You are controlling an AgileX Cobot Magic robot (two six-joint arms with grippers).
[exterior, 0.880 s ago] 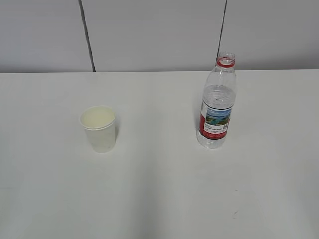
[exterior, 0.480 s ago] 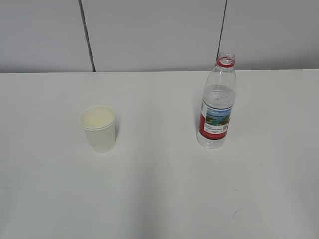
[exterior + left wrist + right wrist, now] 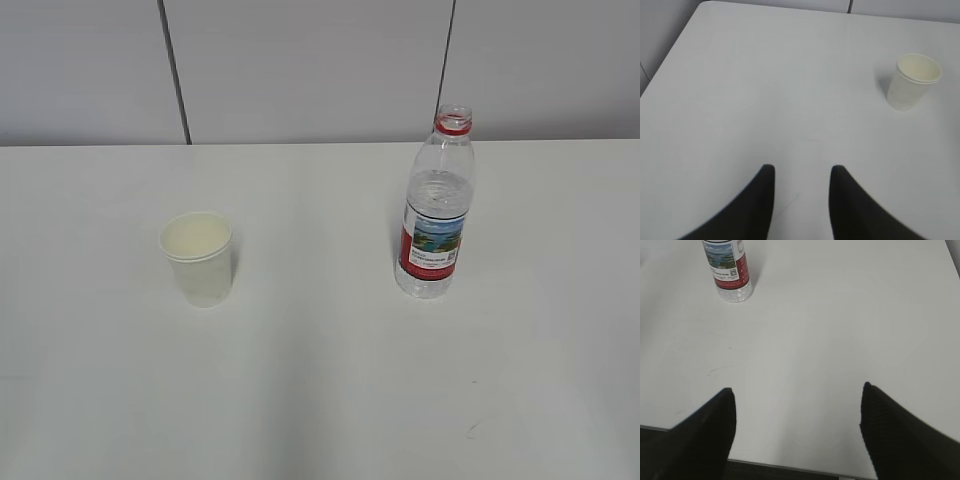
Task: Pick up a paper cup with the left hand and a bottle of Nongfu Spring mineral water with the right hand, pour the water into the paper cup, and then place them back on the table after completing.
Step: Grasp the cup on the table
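Note:
A white paper cup stands upright on the white table, left of centre. It also shows in the left wrist view, far right of my left gripper, which is open and empty above bare table. A clear Nongfu Spring bottle with a red label and no cap stands upright right of centre, holding clear water. Its lower part shows in the right wrist view. My right gripper is wide open and empty near the table's front edge. Neither arm shows in the exterior view.
A grey panelled wall rises behind the table. The table's front edge lies under my right gripper. Its left edge shows in the left wrist view. A faint scratch marks the tabletop.

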